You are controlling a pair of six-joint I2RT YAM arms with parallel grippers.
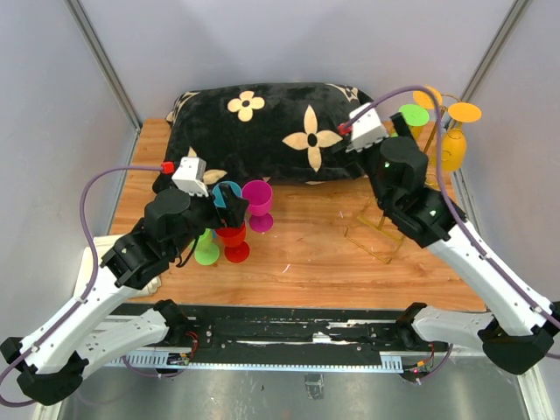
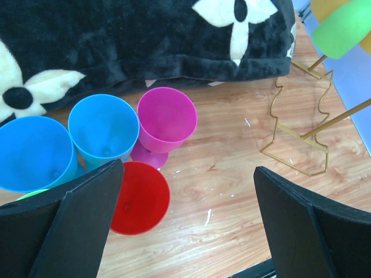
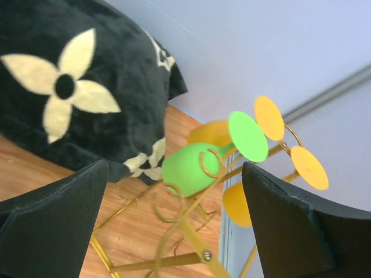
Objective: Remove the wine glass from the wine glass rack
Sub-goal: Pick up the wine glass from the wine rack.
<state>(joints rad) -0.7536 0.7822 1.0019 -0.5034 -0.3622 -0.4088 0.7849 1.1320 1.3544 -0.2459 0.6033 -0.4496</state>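
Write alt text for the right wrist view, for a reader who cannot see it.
A green wine glass hangs on the wine glass rack, framed between the open jaws of the right gripper. Behind it hang yellow glasses, and a black pillow with cream flowers lies on the wooden table at left.

- Top view looks down on the whole table (image 1: pixel 324 254) from the near side.
- Left wrist view is near, on the left, facing far-right.
- Right wrist view faces the wine glass rack (image 3: pixel 204 255) closely; all views share it.
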